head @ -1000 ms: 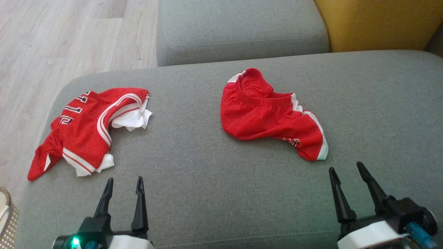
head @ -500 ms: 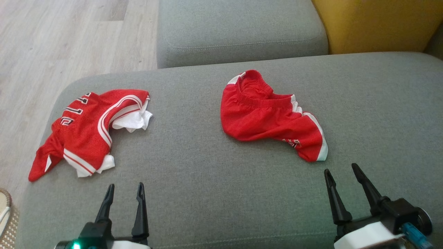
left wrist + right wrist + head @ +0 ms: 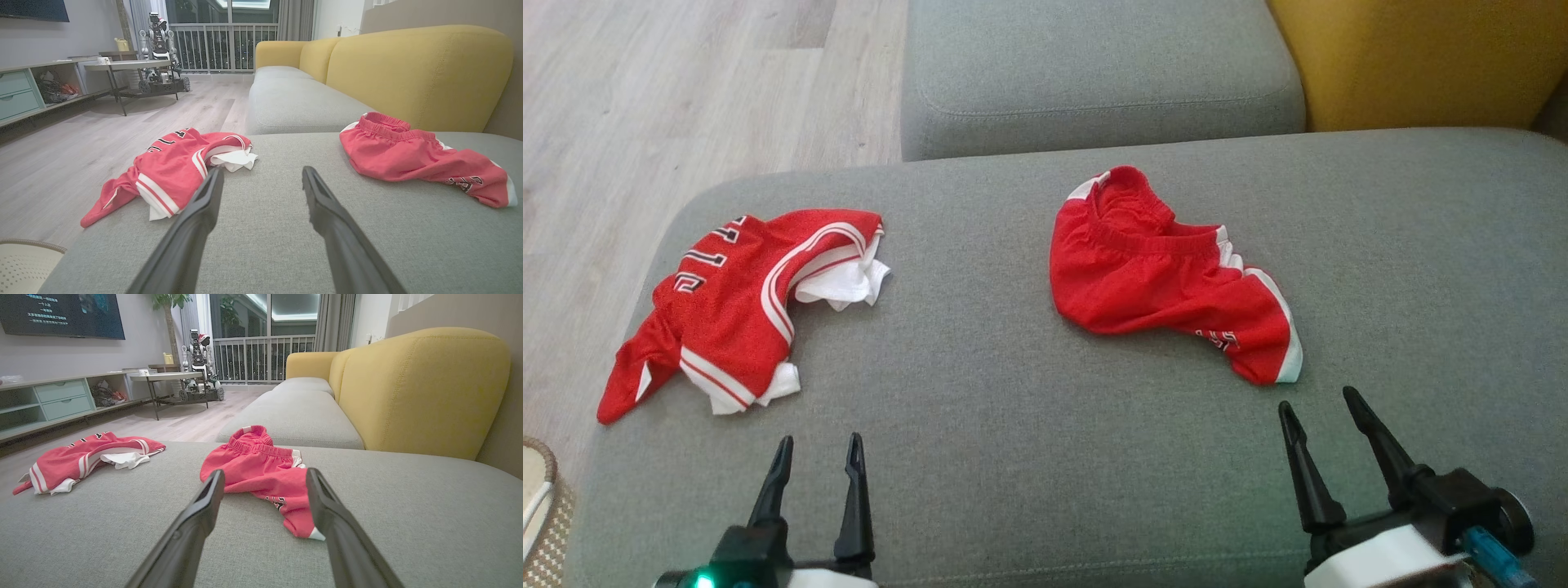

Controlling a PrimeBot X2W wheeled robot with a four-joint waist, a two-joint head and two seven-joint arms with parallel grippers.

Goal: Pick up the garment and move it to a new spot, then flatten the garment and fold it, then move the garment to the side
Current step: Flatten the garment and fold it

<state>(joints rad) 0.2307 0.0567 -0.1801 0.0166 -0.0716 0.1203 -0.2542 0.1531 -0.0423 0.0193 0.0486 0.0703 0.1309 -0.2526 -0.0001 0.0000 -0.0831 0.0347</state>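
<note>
Two red garments on the grey sofa seat [image 3: 980,425], well apart. Toward the seat's left end, a jersey [image 3: 731,318]: crumpled, folded over itself, white-and-red striped trim along its edges, white lining spilling out on the side facing the middle, one red corner reaching the seat's left edge. Black letters edged in white across its far part, cut off by the folds; cannot read a whole word. Right of the middle, shorts [image 3: 1152,282]: bunched, elastic waistband gaping toward the far side, white side stripe, one leg stretching toward the near right. Small dark lettering near that leg's hem, too small to read.

Left fingers [image 3: 854,498] high over the near edge of the seat, spread wide, holding nothing, tips pointing at bare fabric to the right of the jersey and apart from it. Right fingers [image 3: 1309,474] likewise spread wide and empty, tips near the white-edged hem of the shorts.

Beyond the seat, a second grey cushion [image 3: 1094,73], with a yellow backrest [image 3: 1413,57] to the right. Pale wood floor [image 3: 686,98] on the left, a woven basket [image 3: 24,265] by the seat's near left corner. In the right wrist view, a wall screen [image 3: 61,314] with lines of white writing, too small to read; beneath it a low cabinet [image 3: 65,400], then a round table [image 3: 163,377] and another robot [image 3: 199,351] by the window railing.
</note>
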